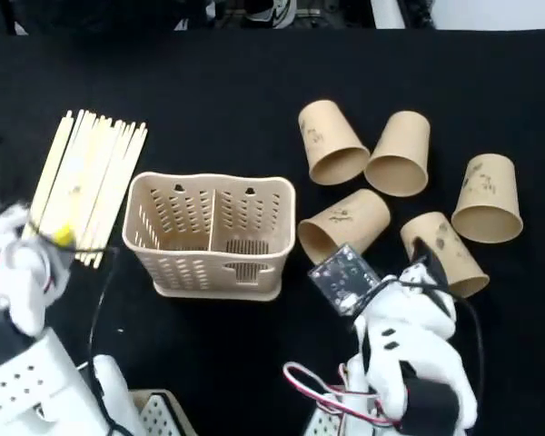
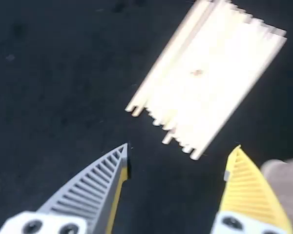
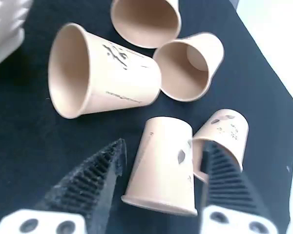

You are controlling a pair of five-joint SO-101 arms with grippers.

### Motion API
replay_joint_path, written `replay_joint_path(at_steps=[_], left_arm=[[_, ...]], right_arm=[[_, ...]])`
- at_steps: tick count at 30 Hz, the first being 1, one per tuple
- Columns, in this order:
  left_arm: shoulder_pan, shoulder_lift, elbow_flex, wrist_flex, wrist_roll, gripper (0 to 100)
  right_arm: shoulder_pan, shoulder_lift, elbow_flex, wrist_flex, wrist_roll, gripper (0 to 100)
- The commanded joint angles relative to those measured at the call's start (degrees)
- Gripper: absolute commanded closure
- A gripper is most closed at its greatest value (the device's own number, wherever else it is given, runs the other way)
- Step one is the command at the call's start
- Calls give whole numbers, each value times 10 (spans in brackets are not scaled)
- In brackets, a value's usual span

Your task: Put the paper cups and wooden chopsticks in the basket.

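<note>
A bundle of wooden chopsticks (image 1: pixel 86 186) lies flat at the table's left, beside the empty two-compartment basket (image 1: pixel 191 268). My left gripper (image 2: pixel 178 156) hovers open just short of the near ends of the chopsticks (image 2: pixel 210 83), with nothing between its fingers. Several paper cups lie on their sides right of the basket. My right gripper (image 3: pixel 164 146) is open, its black fingers straddling the nearest cup (image 3: pixel 163 165), which in the high view is the cup (image 1: pixel 445 252) at the right arm's tip (image 1: pixel 424 262). Another cup (image 1: pixel 345 224) lies close to the basket's right wall.
More cups (image 1: pixel 331 141) (image 1: pixel 400 153) (image 1: pixel 488 197) lie farther back and to the right. A white perforated object (image 1: pixel 159 413) sits at the front edge between the arms. The black cloth ends at a white edge (image 3: pixel 283 48) beyond the cups.
</note>
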Motion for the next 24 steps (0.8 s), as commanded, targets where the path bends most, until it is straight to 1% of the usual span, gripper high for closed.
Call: replay_joint_path(at_steps=[1, 5, 7, 10, 12, 14, 17, 22, 24], left_arm=[[-37, -83, 124, -46, -18, 686], [-36, -199, 232, -54, -15, 686], [-36, -267, 277, -53, -14, 686], [-36, -368, 350, -53, -14, 686], [-35, -367, 379, -66, -14, 686], [-36, -344, 408, -98, -13, 686], [-31, -345, 468, -122, -12, 686], [-15, -364, 500, -117, -17, 686], [-15, -364, 519, -118, -17, 686]], right_arm=[[-45, 95, -54, -16, -34, 706], [-132, 223, -114, -21, -91, 706], [-171, 277, -124, -31, -105, 707], [-193, 338, -116, -75, -113, 706], [-197, 361, -102, -105, -113, 705], [-207, 374, -77, -137, -113, 705], [-207, 386, -25, -217, -113, 707], [-149, 397, 87, -408, -105, 709], [-124, 397, 129, -476, -87, 709]])
